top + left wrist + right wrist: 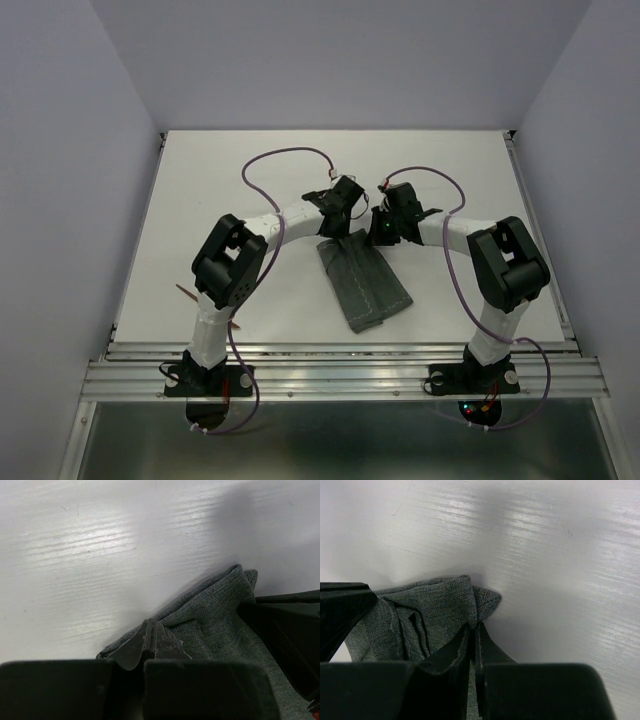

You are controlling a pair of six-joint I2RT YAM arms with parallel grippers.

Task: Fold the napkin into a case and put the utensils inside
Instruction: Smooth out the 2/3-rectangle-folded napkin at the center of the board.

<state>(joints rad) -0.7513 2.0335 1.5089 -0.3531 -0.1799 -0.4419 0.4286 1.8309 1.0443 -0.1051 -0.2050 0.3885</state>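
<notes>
1. The left end effector (pixel 150 637) is seen with its fingers pressed together, no gap showing between them, and a raised fold at the edge of the napkin (pixel 215 615) is pinched at their tips.
2. The right end effector (pixel 474 640) is likewise closed to a thin slit, and grey-green cloth is gripped in that slit, with a bunched corner of the napkin standing just ahead of the fingertips.
3. From above, the napkin is seen folded into a narrow rectangle on the white surface (pixel 240 180). Its far end lies directly beneath both end effectors, and the rest stretches back from them toward the arm bases, slightly askew.
4. The two end effectors are held close beside each other at that far end, each on its own corner. The dark body of the other one is visible at the frame edge of each wrist view.
5. Ahead of both sets of fingertips, only bare surface is shown.
6. A thin copper-brown tip (pixel 184 292), likely one of the utensils, is seen well behind the left end effector, beside the lower part of the left arm. Most of it is hidden.
</notes>
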